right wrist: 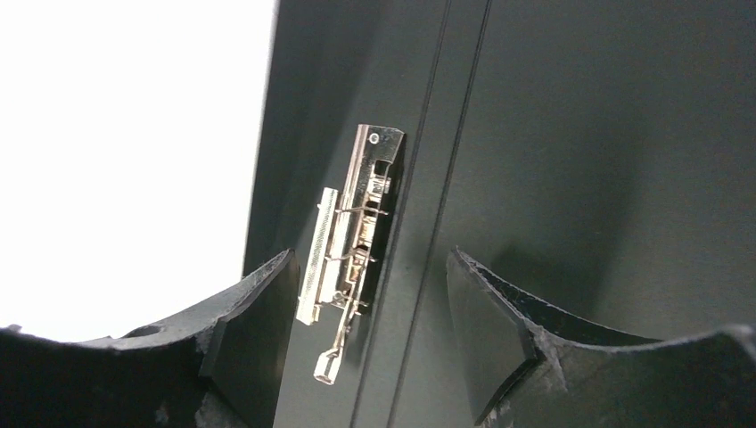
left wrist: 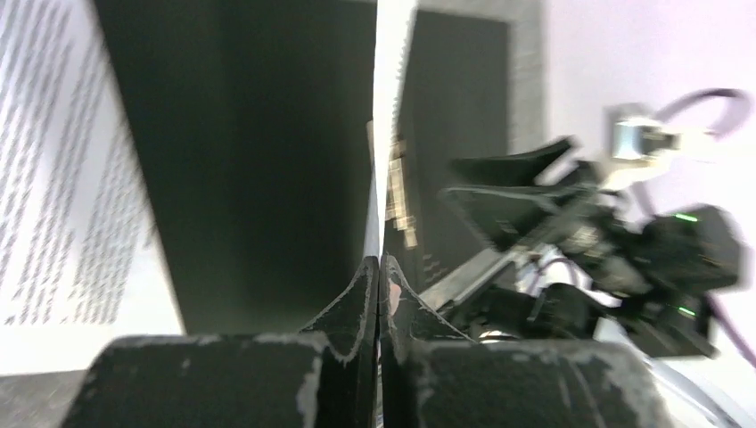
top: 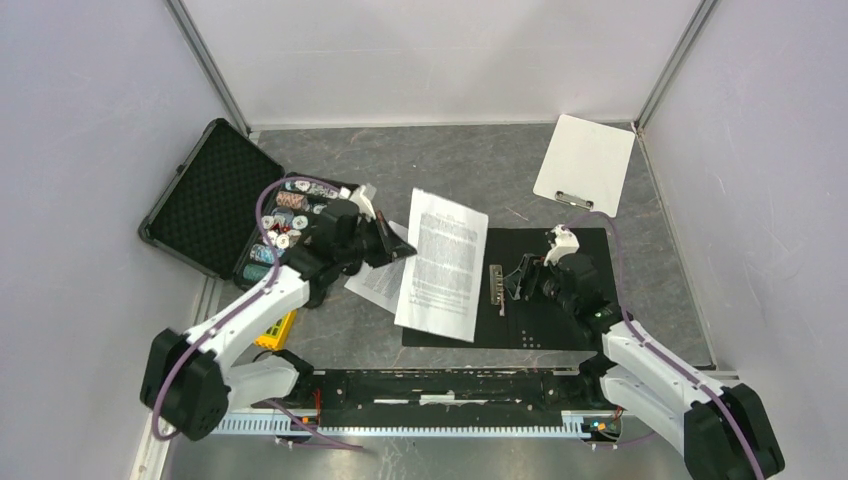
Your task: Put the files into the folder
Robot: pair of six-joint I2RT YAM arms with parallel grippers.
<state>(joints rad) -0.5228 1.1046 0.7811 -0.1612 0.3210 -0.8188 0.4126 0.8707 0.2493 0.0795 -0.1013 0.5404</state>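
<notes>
Soft, even light falls from overhead in the top view, with faint shadows and lilac-tinted walls (top: 90,120). In the right wrist view the files (right wrist: 125,160) burn out to blank white (no print readable), while the metal clip (right wrist: 352,241) glints crisply against the dim black folder (right wrist: 579,134). The left wrist view is soft, and its right side is smeared with blur.
</notes>
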